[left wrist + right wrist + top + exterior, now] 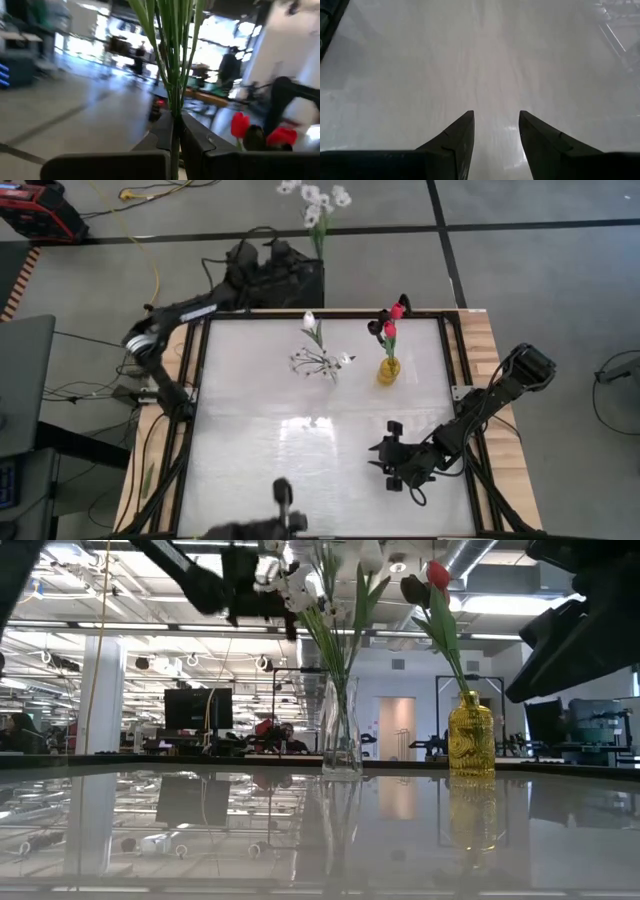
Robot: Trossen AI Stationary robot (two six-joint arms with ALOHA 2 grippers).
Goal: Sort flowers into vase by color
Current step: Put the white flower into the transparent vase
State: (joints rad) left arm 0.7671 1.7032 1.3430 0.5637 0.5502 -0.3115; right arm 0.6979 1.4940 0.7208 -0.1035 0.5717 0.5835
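Note:
My left gripper (300, 268) is raised over the table's far edge and shut on a bunch of white flowers (315, 198), whose green stems (172, 60) rise past its fingers. A clear vase (325, 365) on the far middle of the table holds a white tulip (309, 321) and white sprigs. To its right, a yellow vase (388, 370) holds red tulips (392, 320) and a dark bloom. Both vases (340, 740) (470, 735) stand upright on their bases. My right gripper (392, 463) is open low over the near right of the table. My left gripper (175, 120) pinches several green stems (175, 107) of the white bunch between its two fingers, which lie across them. The bunch is lifted clear of the table, and the stems run up and away from the fingers to the white blooms (290, 575).
A white glossy table top (420, 60) with a dark frame and wooden border (490, 350). A black case (265, 275) sits beyond the far edge under the left arm. Bare table (260, 440) lies between the vases and the near edge. People show in the room behind.

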